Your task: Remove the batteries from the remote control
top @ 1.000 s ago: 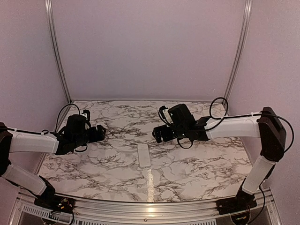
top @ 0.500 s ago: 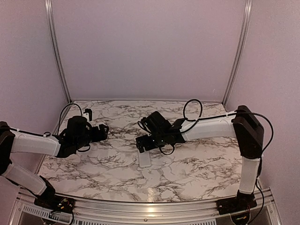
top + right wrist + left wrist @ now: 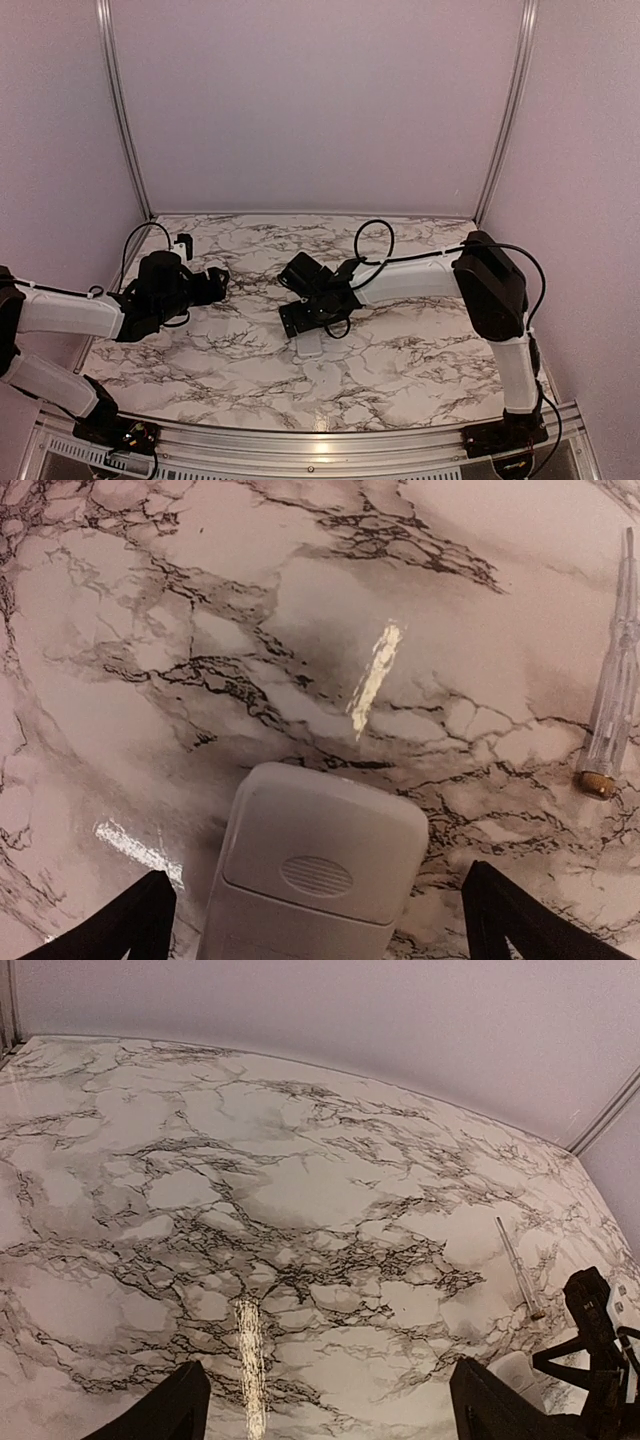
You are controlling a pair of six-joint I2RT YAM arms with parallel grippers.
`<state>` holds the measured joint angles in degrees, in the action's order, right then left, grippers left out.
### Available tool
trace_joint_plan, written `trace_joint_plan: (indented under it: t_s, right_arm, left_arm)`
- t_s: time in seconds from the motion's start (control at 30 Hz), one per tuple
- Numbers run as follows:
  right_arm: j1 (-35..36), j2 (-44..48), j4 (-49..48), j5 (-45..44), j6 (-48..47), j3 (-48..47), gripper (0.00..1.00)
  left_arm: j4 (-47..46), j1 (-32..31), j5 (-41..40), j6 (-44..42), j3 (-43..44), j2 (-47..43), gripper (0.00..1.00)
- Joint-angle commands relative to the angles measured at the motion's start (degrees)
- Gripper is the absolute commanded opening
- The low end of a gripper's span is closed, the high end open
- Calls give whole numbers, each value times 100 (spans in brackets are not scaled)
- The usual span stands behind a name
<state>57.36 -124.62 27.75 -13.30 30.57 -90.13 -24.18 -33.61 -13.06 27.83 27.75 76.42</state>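
right gripper [image 3: 300, 322]: down over the far end of the remote control [image 3: 311, 346]. jaws spread wide, gripping nothing. i can't tell whether a finger touches it.
right wrist view: one end of the remote control sits centred between my two fingers [image 3: 135, 920]. back face is up, with an oval ribbed thumb patch [image 3: 316, 876] showing on the cover.
left gripper [image 3: 218, 282]: out on the left side, well apart from the remote control. jaws open wide, nothing between them. i only see bare marble under it in the left wrist view.
remote control: flat on the worktop [image 3: 420, 350], roughly mid-table, long axis running near to far. the near end pokes out from under the right gripper.
batteries: i can't see either one. the cover looks seated on the back of the remote control.
grey rod [image 3: 612, 680]: thin, lying flat on the worktop beside the remote control but not touching it, with a brownish tip at one end.
worktop: white marble pattern with dark veins, and a bright glare streak near the middle.
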Motion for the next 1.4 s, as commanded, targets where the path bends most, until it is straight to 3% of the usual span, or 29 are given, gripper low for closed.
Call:
trace_joint_plan:
  t_s: [0.0,0.67,0.87,1.37]
  right_arm:
    - [82,-261,340,-139,198,-369,97]
    - [91,-682,732,-43,467,-634,50]
    - [91,-554,594,-129,527,-530,43]
    - [83,-102,44,-760,615,-444,39]
  left_arm:
    - [-25,-20,-152,-103,-117,-154,88]
    - [-149,-23,-38,-147,-126,-27,87]
    - [-265,-19,91,-147,-157,-7,87]
    - [-722,-23,776,55,-268,65,86]
